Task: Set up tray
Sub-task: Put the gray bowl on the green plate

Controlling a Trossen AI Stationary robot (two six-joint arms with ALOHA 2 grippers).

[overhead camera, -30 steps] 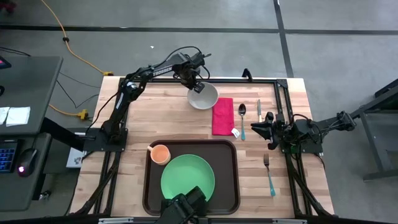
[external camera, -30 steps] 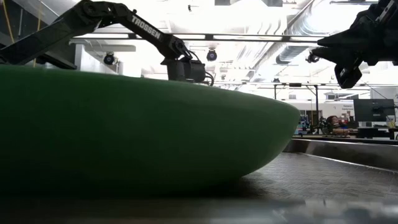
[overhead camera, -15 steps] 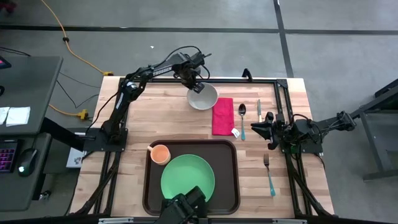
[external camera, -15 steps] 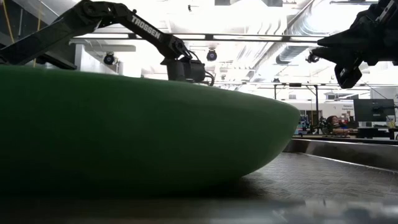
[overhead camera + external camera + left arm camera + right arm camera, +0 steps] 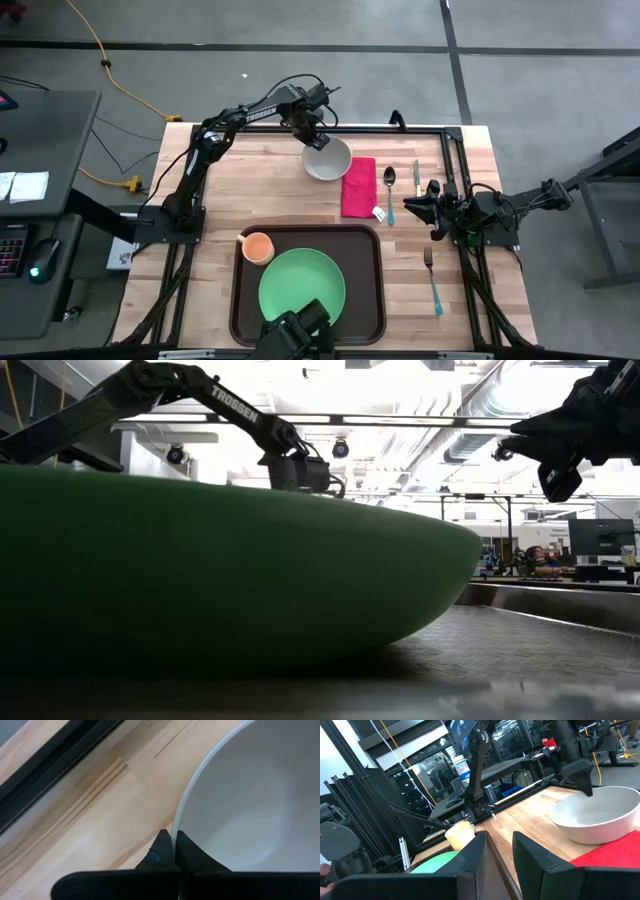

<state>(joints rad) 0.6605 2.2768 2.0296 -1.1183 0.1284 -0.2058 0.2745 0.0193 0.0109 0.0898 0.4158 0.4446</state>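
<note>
**Left gripper pinches bowl rim; tray half set**

Left gripper (image 5: 318, 141) sits at the far side of the table, fingers clenched on the rim of the white bowl (image 5: 327, 157). The left wrist view shows the rim wedged between the two dark fingertips (image 5: 161, 851), one inside the wall, one outside. An edge pinch makes sense: the bowl is too wide to span, so the thin wall is the only grabbable part. The bowl looks to rest on the wooden table (image 5: 220, 195), just beside the red napkin (image 5: 358, 186); lift not evident.

The tray (image 5: 372, 290), dark brown, lies at the near middle of the table. It already holds the green plate (image 5: 295, 282) and, at its far-left corner, the orange cup (image 5: 258, 246). Judgement: the bowl is likely the next piece headed for the tray, with free space only on the tray's right strip.

The spoon (image 5: 390, 185), knife (image 5: 416, 172) and fork (image 5: 431, 275) lie on the table right of the napkin, off the tray, probably staged for later.

Right gripper (image 5: 424, 205) hovers near the cutlery at the right edge, waiting, fingers parted with nothing between them (right wrist view).

Risk: a one-sided rim grip may let the bowl tilt or slip on lift.
</note>
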